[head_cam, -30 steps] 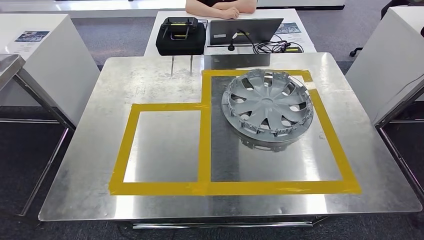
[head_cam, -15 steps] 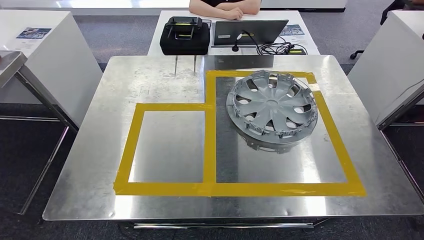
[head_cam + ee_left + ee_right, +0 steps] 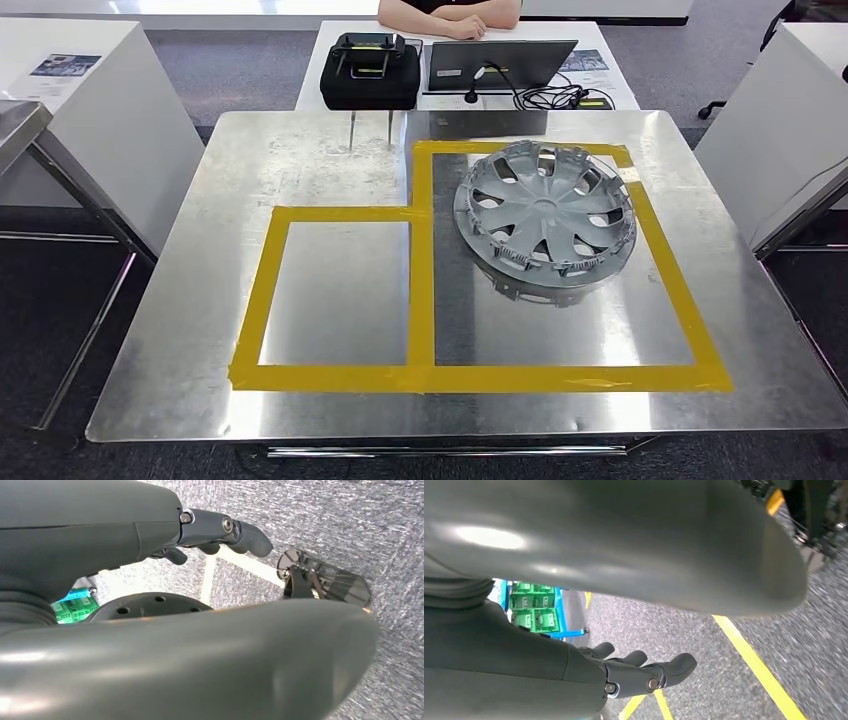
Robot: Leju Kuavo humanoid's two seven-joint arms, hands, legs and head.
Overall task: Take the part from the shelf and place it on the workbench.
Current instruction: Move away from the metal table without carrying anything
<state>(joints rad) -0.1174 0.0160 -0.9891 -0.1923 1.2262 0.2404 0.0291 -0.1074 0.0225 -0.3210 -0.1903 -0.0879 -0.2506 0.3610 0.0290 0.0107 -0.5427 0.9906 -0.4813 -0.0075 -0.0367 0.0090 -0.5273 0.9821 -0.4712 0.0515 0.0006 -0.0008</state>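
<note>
Head view: the part (image 3: 545, 222), a silver wheel cover, lies flat on the steel counter (image 3: 300, 170), inside the larger of the 2 yellow tape rectangles (image 3: 690, 330) and toward its far side. Against the 2 earlier pictures, the whole scene has slid slightly right and then settled; this is camera movement, and the part keeps its place within the tape. A person (image 3: 450, 15) sits behind a laptop (image 3: 495, 62) and a black case (image 3: 368, 72) at the far table.

Left wrist view: the left hand (image 3: 220, 535) hangs over grey carpet, fingers loosely curled, holding nothing.

Right wrist view: the right hand (image 3: 639, 672) hangs likewise over floor with yellow lines, fingers slightly bent and apart, holding nothing.

Judgement: placement appears complete, both arms lowered, the view steadying.
</note>
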